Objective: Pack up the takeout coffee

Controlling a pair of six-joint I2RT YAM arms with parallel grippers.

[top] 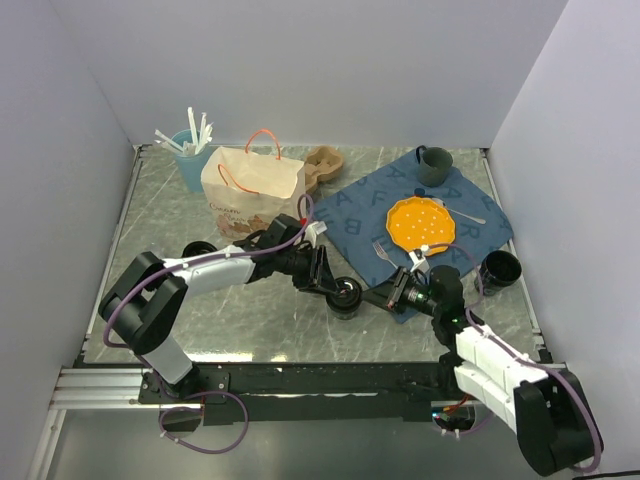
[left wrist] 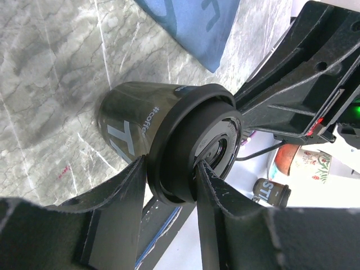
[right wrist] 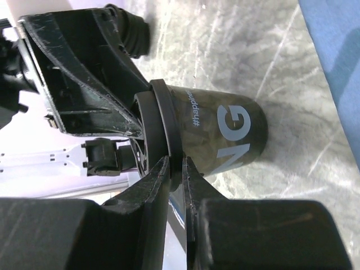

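Top external view, entry one, takeout coffee (top: 346, 296): location?
— Upright on the bare counter (top: 170, 215), just off the near corner of the blue cloth (top: 370, 205), well apart from the paper bag (top: 250, 185).
— Entry two, left gripper (left wrist: 171, 188)?
— Partly closed, holding the takeout coffee: one finger outside its dark rim, one on top.
— Entry three, right gripper (right wrist: 175, 183)?
— Narrow, fingers pinching the same rim from the opposite side.

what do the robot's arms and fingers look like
The left arm and right arm match: black joints, white link shells, purple cables looped alongside. The left fingers and right fingers are flat black plastic, scuffed, tapering to the tips, on ribbed black frames.
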